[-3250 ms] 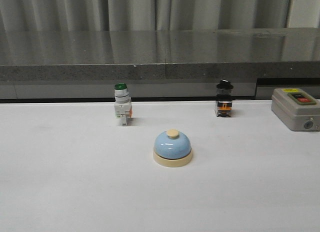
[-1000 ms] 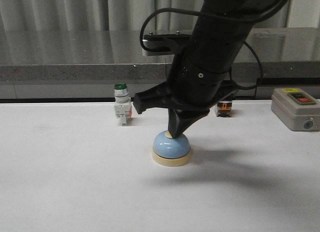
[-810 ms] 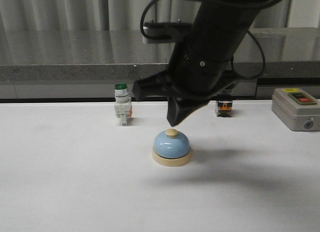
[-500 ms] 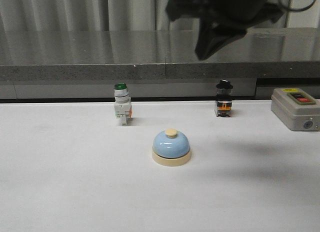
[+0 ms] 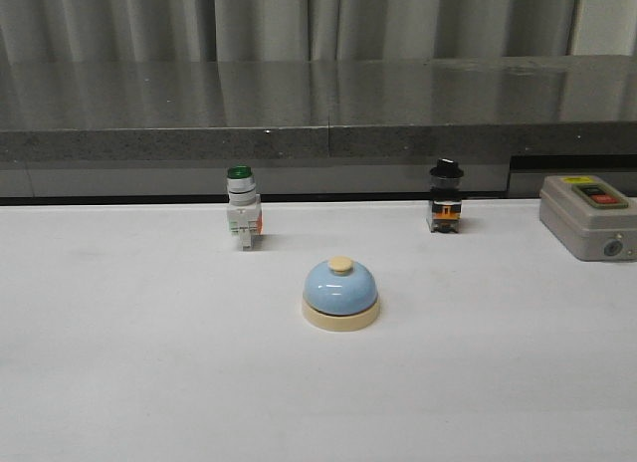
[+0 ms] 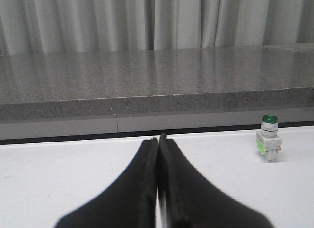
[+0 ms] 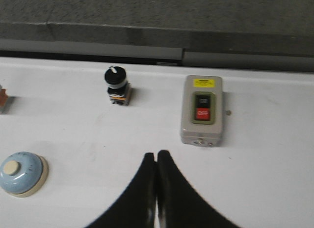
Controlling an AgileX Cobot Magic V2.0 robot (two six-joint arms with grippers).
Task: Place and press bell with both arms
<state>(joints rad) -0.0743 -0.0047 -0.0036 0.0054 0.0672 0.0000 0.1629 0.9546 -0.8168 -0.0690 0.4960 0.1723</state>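
Note:
The light-blue bell with cream base and cream button stands upright on the white table, near the middle of the front view. It also shows at the edge of the right wrist view. No arm shows in the front view. My left gripper is shut and empty, above the table and away from the bell. My right gripper is shut and empty, raised well above the table, with the bell off to one side.
A green-capped white pushbutton switch stands behind the bell on the left. A black-knobbed switch stands behind on the right. A grey box with red and black buttons sits at the far right. A grey stone ledge runs along the back.
The right arm had its shut fingertips on the bell's button a second ago. It has since lifted up and away to the right, out of the front view. The bell has not moved.

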